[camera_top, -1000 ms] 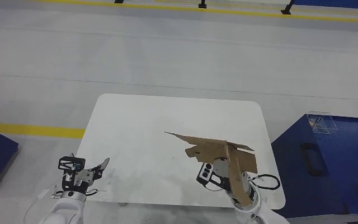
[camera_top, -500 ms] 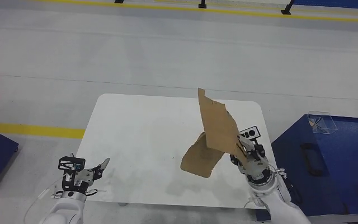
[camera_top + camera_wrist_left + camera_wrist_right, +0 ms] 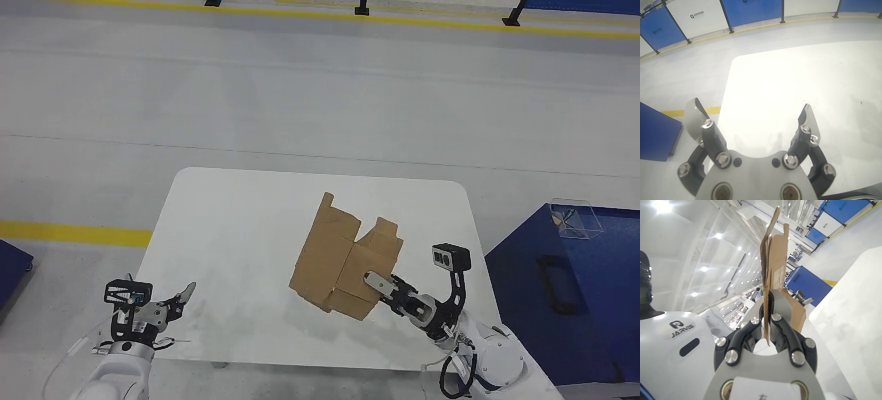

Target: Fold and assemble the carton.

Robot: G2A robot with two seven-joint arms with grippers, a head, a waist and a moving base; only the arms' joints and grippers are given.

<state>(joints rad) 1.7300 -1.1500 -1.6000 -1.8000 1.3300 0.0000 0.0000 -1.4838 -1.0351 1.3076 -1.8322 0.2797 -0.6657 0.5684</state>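
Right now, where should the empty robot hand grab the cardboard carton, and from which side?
Probably the free left edge of the carton, approached from the robot's left. It is partly folded and held above the table, and the right gripper pinches its near right edge, so the open left gripper could close over the opposite rim.

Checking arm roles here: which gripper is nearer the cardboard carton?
Right. The right gripper is clamped on the carton; the left gripper sits open, apart, at the table's near corner.
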